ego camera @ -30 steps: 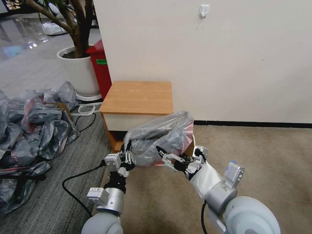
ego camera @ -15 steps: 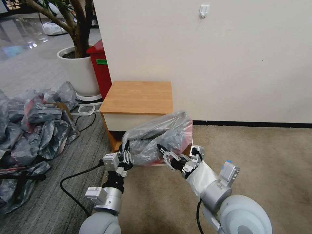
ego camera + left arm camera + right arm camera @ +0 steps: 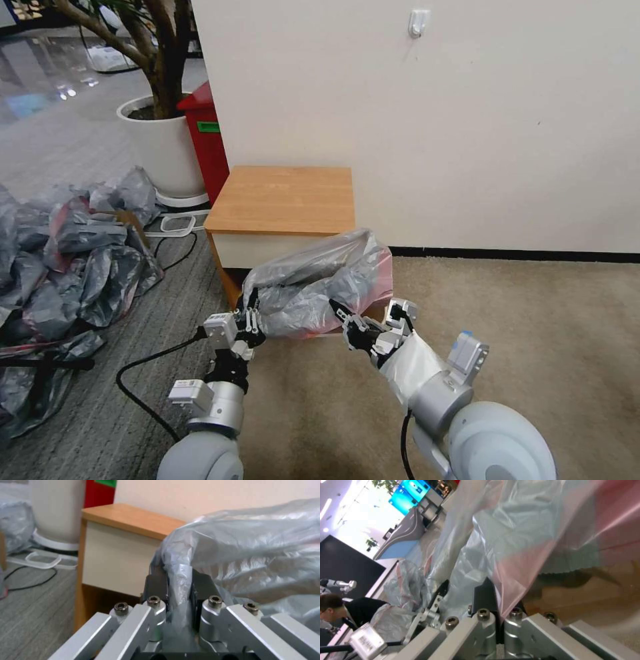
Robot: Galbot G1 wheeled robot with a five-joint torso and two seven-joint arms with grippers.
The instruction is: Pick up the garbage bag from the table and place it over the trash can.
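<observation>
The garbage bag, crinkly translucent grey with a pink band, hangs stretched between both grippers just in front of the table. My left gripper is shut on the bag's left edge; the left wrist view shows a fold of the bag pinched in that gripper. On the right edge my right gripper is shut, and the right wrist view shows this gripper clamping the pink hem of the bag. The trash can is hidden behind the bag.
A big heap of grey and pink bags lies on the floor at left. A white plant pot and a red bin stand behind the table. A black cable loops near my left arm. Beige carpet stretches right.
Both grippers have shifted a little left, carrying the bag with them, and the right one has closed. The bag now sits a little further left in front of the table's drawer.
</observation>
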